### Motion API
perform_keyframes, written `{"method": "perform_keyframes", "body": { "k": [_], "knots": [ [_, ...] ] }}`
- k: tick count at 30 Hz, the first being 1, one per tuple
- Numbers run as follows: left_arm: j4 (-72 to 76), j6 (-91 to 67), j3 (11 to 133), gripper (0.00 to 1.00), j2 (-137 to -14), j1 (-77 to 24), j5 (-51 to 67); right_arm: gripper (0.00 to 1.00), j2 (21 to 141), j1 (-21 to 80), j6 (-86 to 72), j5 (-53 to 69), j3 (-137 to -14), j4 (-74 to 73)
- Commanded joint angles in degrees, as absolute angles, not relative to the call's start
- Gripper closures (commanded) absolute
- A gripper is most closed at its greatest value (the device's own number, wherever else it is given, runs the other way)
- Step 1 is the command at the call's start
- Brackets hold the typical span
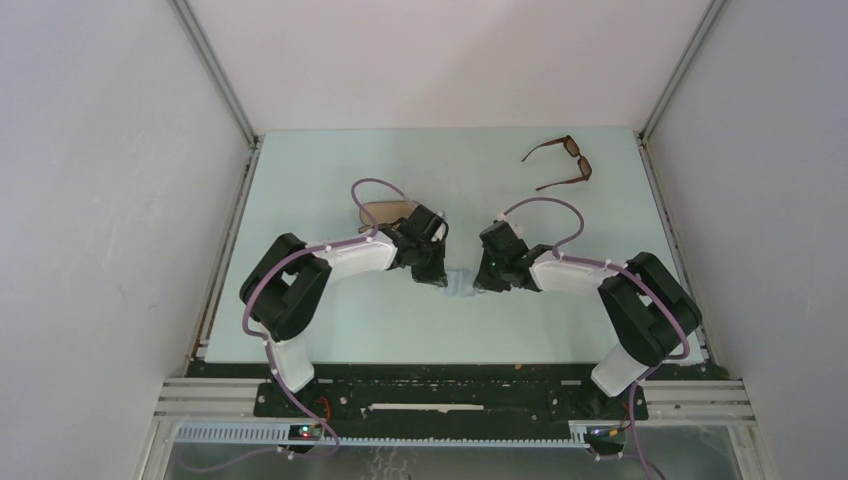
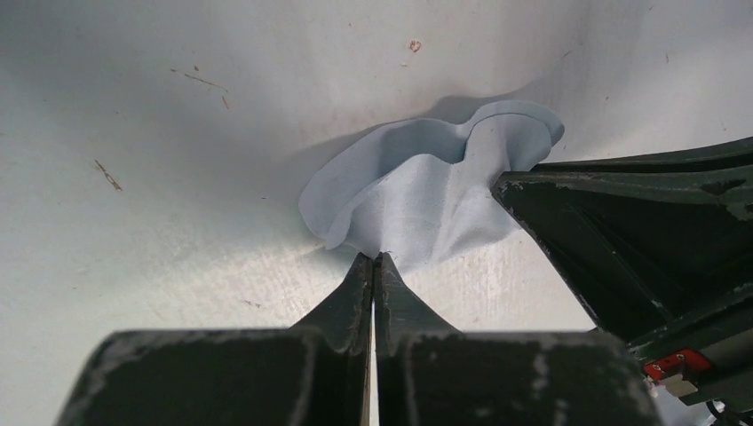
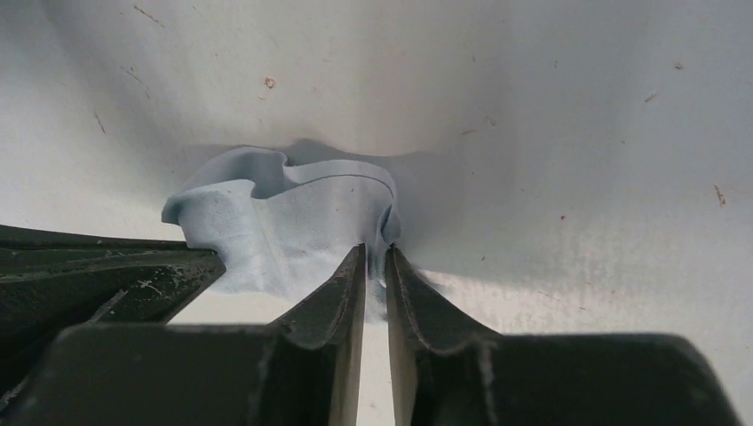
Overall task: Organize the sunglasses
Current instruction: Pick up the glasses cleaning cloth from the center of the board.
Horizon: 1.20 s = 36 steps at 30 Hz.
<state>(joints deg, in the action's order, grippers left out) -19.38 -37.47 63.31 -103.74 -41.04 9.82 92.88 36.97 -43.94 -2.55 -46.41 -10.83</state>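
Note:
The brown-framed sunglasses (image 1: 570,160) lie open on the table at the back right, far from both grippers. A crumpled light blue cloth (image 1: 462,283) lies on the table's middle between the two grippers. My left gripper (image 1: 443,281) is shut on the cloth's near edge (image 2: 426,195), fingertips together (image 2: 374,259). My right gripper (image 1: 481,287) is shut on the cloth's other edge (image 3: 284,213), with cloth pinched in the narrow gap between its tips (image 3: 376,253). Both grippers are low at the table surface, facing each other.
An oblong case with tan lining (image 1: 383,212) shows partly behind the left arm. The pale table (image 1: 330,330) is fenced by white walls and metal rails on three sides. The opposite gripper's dark body shows in each wrist view (image 2: 622,231) (image 3: 107,266).

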Motion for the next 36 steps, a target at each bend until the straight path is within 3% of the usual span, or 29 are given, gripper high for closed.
{"method": "perform_keyframes", "body": {
  "k": [1,10,12,15,36],
  "knots": [
    [-18.19,-36.32,61.57,1.00,-102.71,-40.67,10.24,0.73,95.46,38.48,-43.22,-6.86,-46.58,-14.31],
    [-18.11,-36.30,61.21,1.00,-102.48,-40.69,10.12,0.67,96.56,40.16,-42.71,-12.06,-48.43,-19.06],
    [-18.00,-36.38,61.03,1.00,-102.41,-40.63,10.13,0.75,96.89,40.24,-42.59,-11.43,-48.43,-18.39],
    [-18.01,-36.30,60.59,1.00,-102.05,-40.65,10.11,1.00,96.79,40.43,-42.38,-10.47,-48.59,-17.62],
    [-23.20,-31.97,59.42,1.00,-87.82,-28.62,12.23,1.00,94.89,41.69,-39.47,-3.33,-64.97,-14.51]
  ]
}}
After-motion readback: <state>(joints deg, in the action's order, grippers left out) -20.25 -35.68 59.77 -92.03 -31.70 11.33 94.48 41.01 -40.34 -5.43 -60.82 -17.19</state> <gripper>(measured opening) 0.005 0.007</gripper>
